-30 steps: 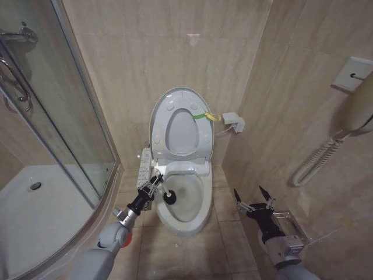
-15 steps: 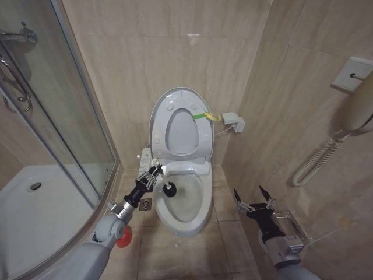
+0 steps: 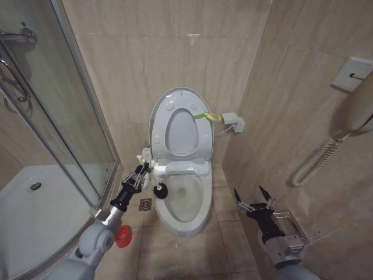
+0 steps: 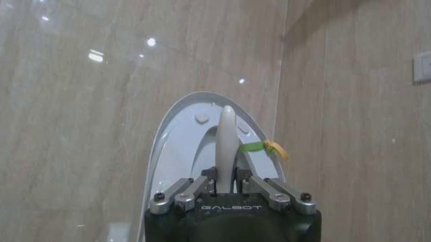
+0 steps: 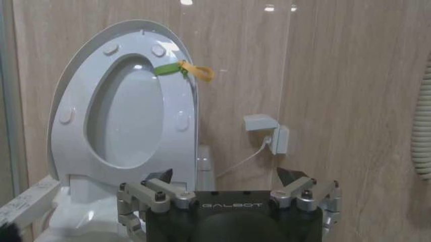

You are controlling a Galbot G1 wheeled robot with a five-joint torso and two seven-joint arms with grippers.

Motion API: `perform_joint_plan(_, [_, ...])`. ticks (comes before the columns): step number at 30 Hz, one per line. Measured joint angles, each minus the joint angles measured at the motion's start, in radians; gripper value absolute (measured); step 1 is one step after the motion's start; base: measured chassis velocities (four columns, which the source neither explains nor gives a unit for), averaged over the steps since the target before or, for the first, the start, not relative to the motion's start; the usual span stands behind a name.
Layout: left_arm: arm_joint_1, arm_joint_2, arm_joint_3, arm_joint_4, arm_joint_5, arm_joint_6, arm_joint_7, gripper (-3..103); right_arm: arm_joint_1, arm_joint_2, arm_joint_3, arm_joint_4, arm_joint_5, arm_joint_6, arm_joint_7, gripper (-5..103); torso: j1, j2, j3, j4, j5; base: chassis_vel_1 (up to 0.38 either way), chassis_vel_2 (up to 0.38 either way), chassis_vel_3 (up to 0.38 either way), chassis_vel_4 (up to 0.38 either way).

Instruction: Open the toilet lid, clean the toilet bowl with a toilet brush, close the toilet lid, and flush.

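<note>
Shower enclosure [image 3: 41, 146], curved glass, at left, white tray [image 3: 23, 204] inside; well apart from toilet, glass edge close beside left arm.
Beige tiled walls and floor all round; narrow floor strip between glass and toilet.
Toilet bowl [image 3: 195, 219], white, against back wall, open to view, water hole low in basin.
Toilet lid [image 3: 175, 96], raised upright against wall together with seat ring [image 3: 201, 137]; green-and-yellow strap [image 3: 205, 116] at right rim; round bumpers on underside.
Wall phone [image 3: 358, 105] on right wall, coiled cord hanging below.
Small white box [image 3: 233, 122] on wall right of lid, cable trailing.
Left hand [image 3: 141, 173], beside bowl's left rim, near hinge; fingers pressed onto pale handle, seen upright between them in left wrist view.
Toilet brush [image 3: 159, 189], held by left hand, dark head at bowl's left rim, partly over edge.
Right hand [image 3: 252, 198], low at right of bowl, well apart from it, fingers spread, holding nothing.
Red cup-like base [image 3: 122, 236] on floor just right of left arm, in full view.
Floor drain [image 3: 145, 204], just left of bowl.
</note>
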Motion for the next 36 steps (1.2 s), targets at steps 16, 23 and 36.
perform_joint_plan(16, [0.264,-0.068,-0.223,-0.182,0.148,0.094,-0.178,18,0.000,0.000,0.000,0.000,0.000,0.000,0.000,100,0.000,0.000,0.000,-0.0001,0.0001,0.000,0.000,0.000,0.000])
perform_joint_plan(23, [0.342,-0.122,-0.307,-0.201,0.181,0.120,-0.211,18,0.000,0.000,0.000,0.000,0.000,0.000,0.000,100,0.000,0.000,0.000,0.0000,0.0001,0.000,0.000,0.000,0.000])
perform_joint_plan(36, [0.352,-0.200,-0.353,-0.025,0.240,-0.051,-0.169,18,0.000,0.000,0.000,0.000,0.000,0.000,0.000,100,0.000,0.000,0.000,0.0001,0.0000,0.000,0.000,0.000,0.000])
